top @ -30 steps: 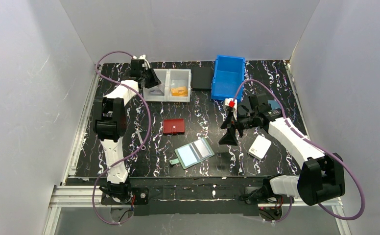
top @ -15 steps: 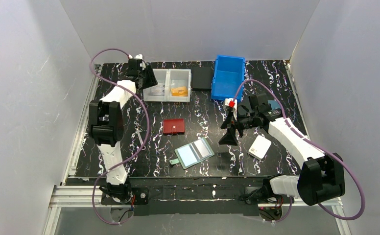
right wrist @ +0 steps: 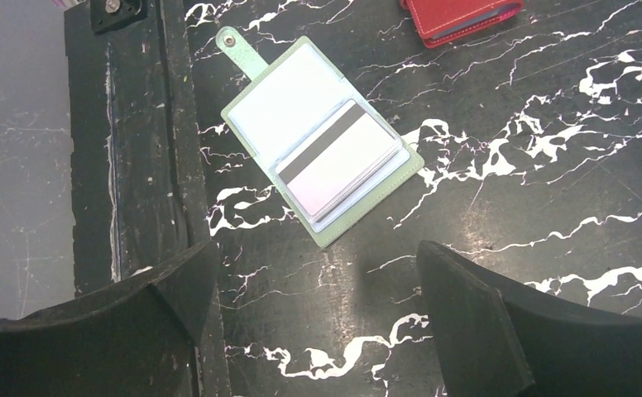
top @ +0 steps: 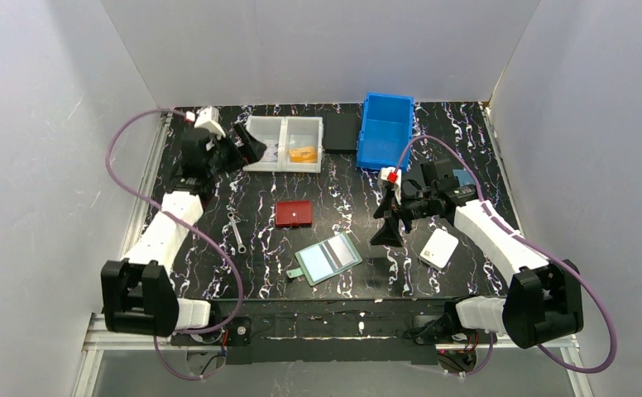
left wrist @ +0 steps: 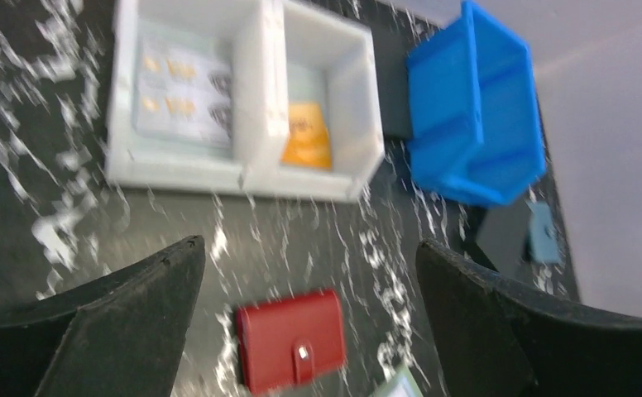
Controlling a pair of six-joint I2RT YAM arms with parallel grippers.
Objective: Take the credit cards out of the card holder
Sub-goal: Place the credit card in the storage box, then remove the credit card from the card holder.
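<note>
Evidently the job is part done. An orange card (left wrist: 308, 136) and some pale cards (left wrist: 181, 87) lie in the white tray (left wrist: 256, 99) at the far side. The card holder (right wrist: 322, 141) lies open and flat near the front of the table, apart from the red wallet (top: 293, 214). A striped card (right wrist: 338, 157) is tucked in the half away from the snap tab.

The right claw (right wrist: 318, 252) hovers above the table just beside the holder, released and grasping nothing. The left claw (left wrist: 308, 252) hangs by the tray, also spread wide and empty.

I judge the step in hand to be the reach for the next card. That calls for the right claw to drop onto the card's exposed edge, pinch it thinly and slide it out along the pocket. The light holder may drag along unless the left claw comes over to pin it.
</note>
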